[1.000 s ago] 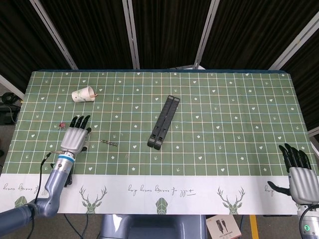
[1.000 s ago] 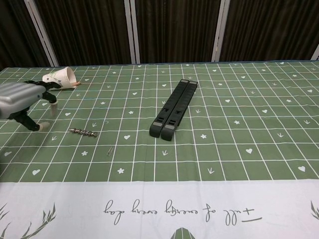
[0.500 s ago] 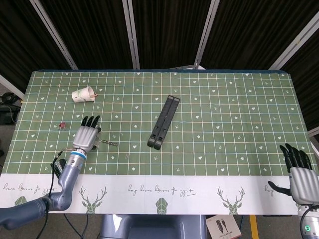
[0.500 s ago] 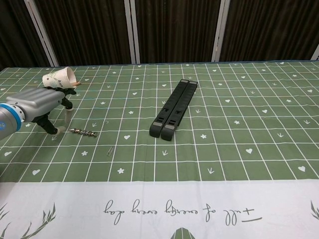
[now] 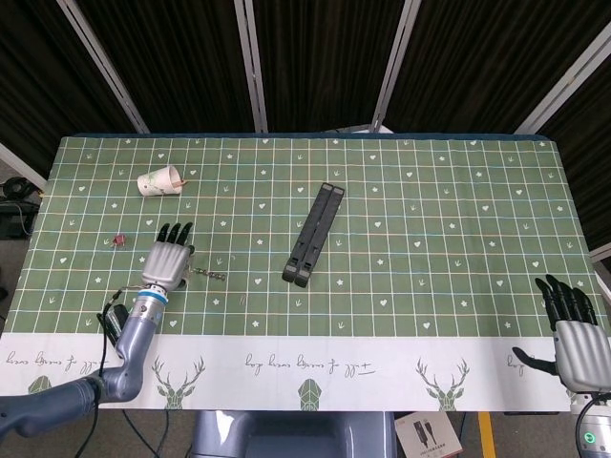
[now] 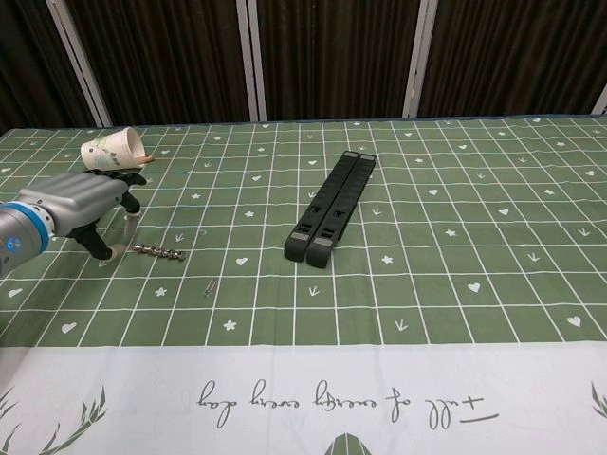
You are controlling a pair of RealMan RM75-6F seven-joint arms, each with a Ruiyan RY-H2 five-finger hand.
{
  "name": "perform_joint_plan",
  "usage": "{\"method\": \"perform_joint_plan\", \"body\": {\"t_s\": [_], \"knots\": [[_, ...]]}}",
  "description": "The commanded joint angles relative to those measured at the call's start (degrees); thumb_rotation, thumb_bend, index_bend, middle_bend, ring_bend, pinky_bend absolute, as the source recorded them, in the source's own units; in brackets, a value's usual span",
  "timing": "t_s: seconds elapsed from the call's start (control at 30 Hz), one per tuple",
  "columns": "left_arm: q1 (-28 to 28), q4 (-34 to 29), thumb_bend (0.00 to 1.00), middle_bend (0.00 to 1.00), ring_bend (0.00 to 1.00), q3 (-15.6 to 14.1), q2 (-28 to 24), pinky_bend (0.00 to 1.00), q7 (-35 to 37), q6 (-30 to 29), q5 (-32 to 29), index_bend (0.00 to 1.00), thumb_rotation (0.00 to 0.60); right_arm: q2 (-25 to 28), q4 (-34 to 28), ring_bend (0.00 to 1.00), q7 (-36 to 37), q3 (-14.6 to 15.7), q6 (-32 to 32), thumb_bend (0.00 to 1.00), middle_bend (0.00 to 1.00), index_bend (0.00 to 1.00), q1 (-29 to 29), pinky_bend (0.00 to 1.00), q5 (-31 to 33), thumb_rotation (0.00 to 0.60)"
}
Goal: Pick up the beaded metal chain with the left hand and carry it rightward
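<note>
On the green gridded tablecloth [image 6: 446, 284], my left hand [image 5: 165, 260] sits with fingers spread and empty, just left of the short beaded metal chain [image 6: 158, 252], which lies flat on the cloth. My right hand [image 5: 576, 329] hangs open off the near right corner. I see a tipped white paper cup [image 6: 112, 152] farther back and a black folded stand [image 6: 332, 205] mid-table.

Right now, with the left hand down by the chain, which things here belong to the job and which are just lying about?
Job:
chain
left hand, beside the chain, holding nothing

Lying about:
paper cup, tipped on its side
black folded stand
small pin
small red thing
right hand, idle
</note>
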State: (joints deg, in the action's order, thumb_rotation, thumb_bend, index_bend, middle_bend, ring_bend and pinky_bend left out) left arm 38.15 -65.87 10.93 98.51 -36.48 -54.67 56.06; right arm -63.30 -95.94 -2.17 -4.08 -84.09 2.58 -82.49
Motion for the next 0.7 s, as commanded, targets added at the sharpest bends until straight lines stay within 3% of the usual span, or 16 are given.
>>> {"method": "perform_joint_plan", "body": {"t_s": [0.03,0.7], "knots": [[0.33,0.29,0.32,0.00,0.00,-0.04,0.34,0.00,0.09,-0.04,-0.18,0.51,0.600,0.01,0.01,0.00,-0.03,0.00,0.01,0.02,0.00,0.00,-0.01,0.00,0.05,0.600],[1.53,0.69,0.36,0.00,0.00,-0.77,2.25,0.00,-0.52,0.09,-1.84,0.51,0.600,0.33,-0.19,0.00,0.32,0.05,0.02,0.02,0.00,0.00,-0.11,0.00,0.08,0.600]]}}
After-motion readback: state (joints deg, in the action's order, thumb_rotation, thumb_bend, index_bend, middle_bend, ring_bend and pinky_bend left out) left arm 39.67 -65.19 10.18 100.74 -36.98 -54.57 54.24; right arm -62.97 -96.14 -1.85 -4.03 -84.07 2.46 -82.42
